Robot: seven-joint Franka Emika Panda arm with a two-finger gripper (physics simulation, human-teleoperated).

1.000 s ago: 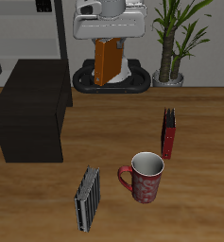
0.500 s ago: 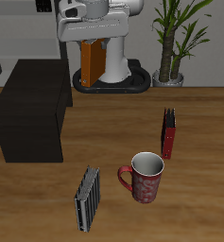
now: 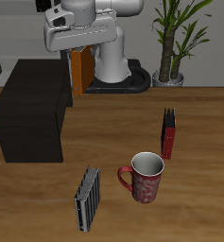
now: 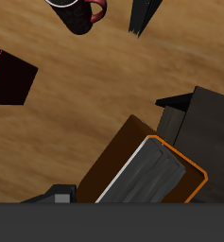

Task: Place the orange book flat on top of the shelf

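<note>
The gripper (image 3: 78,49) is clamped on the orange book (image 3: 81,70), which hangs upright beneath it, held in the air just beside the far edge of the shelf (image 3: 33,106) and not yet over its top. To do the step well, the operator should carry the book fully above the flat top, tilt it until its broad face lies level, then lower it gently before letting go. The arm reaches out from its base, wrist pointing down.

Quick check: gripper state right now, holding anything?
Gripper: closed on the orange book, held in the air near the shelf.
</note>
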